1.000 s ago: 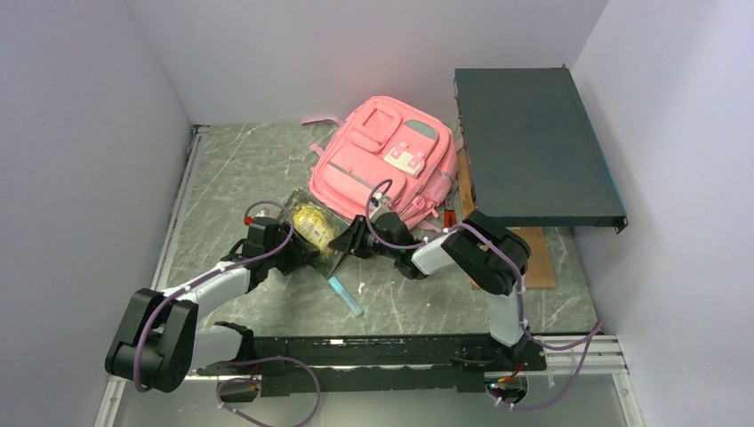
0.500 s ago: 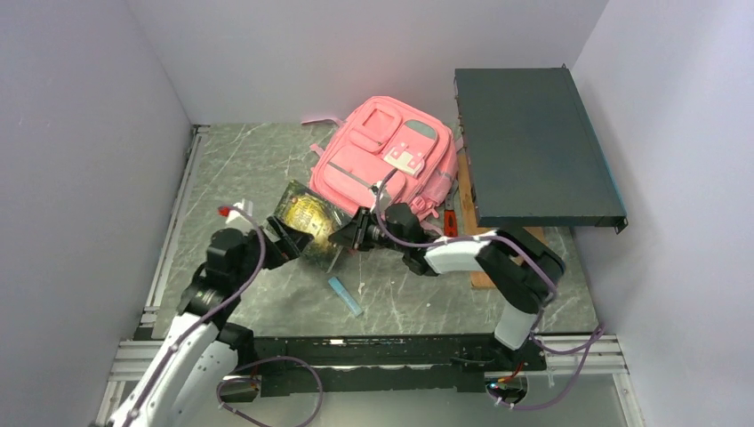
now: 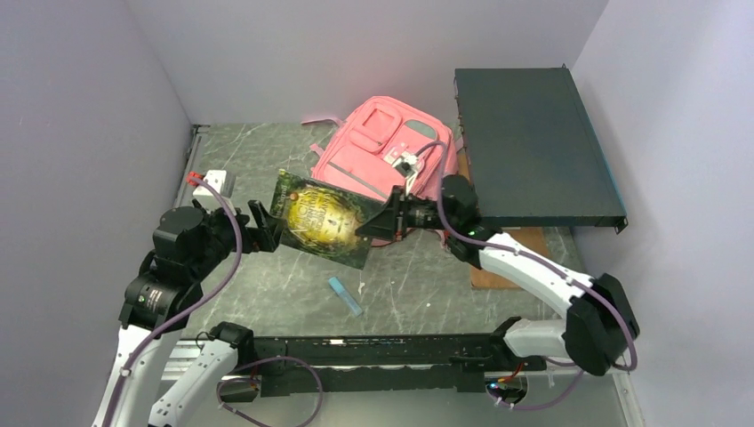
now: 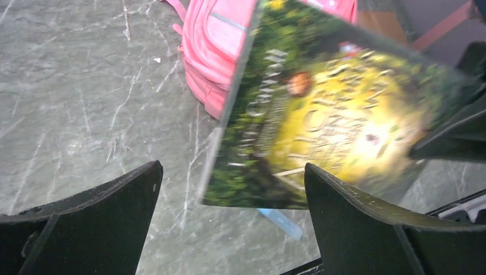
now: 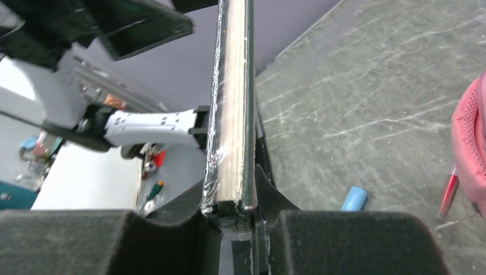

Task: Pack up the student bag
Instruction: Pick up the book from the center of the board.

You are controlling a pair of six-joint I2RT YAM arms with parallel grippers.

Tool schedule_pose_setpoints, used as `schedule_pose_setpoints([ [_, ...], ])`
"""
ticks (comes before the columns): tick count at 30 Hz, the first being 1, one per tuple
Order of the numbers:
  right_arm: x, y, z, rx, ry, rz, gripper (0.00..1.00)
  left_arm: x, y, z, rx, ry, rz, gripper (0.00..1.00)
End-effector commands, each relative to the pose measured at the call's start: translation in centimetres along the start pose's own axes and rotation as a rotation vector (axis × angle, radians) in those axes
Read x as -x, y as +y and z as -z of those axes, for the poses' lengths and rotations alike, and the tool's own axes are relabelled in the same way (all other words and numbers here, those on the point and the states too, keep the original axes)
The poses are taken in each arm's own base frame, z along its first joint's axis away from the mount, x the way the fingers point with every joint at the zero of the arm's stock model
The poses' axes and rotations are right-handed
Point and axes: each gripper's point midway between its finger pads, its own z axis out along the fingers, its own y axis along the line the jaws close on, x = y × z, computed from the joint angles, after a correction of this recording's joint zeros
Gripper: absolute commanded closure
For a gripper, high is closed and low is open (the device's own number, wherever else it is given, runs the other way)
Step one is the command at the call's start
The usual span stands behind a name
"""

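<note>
Far back on the table lies the bag, flat with its front pockets up, its right side close against a dark panel that overhangs the table's right part. The surface is grey stone-patterned, veined with pale lines, and pale lilac walls close it in on the left, back and right. A wooden board shows under the panel's near edge.

In front of the bag's near-left corner a book with a green and yellow cover hangs in the air, tilted, hiding part of the bag from above. The right gripper is clamped on the book's right edge; its wrist view shows the wrapped page block pinched between the pads. The left gripper stands at the book's left edge with its jaws as wide as they go, holding nothing; in its wrist view the book sits beyond the fingers, clear of both.

Below the book a short blue tube lies on the table. A red pen lies just beside the bag's near edge. A small white box is part of the left arm's wrist.
</note>
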Motion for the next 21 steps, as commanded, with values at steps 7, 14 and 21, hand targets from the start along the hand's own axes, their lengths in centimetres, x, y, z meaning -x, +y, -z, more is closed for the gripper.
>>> schedule_pose_setpoints([
  [7,-1.9,9.7,7.8,0.375,0.108,0.306,1.00,-0.5,-10.1,3.7,-0.634,0.093,-0.164,0.00],
  [14,-1.4,10.8,8.5,0.353,0.077,0.386,1.00,-1.6,-14.7,6.4,-1.039,0.178,-0.029,0.22],
  [21,1.1,10.6,7.8,0.285,-0.002,0.396,1.00,-2.3,-13.8,6.3,-0.965,0.168,-0.044,0.93],
])
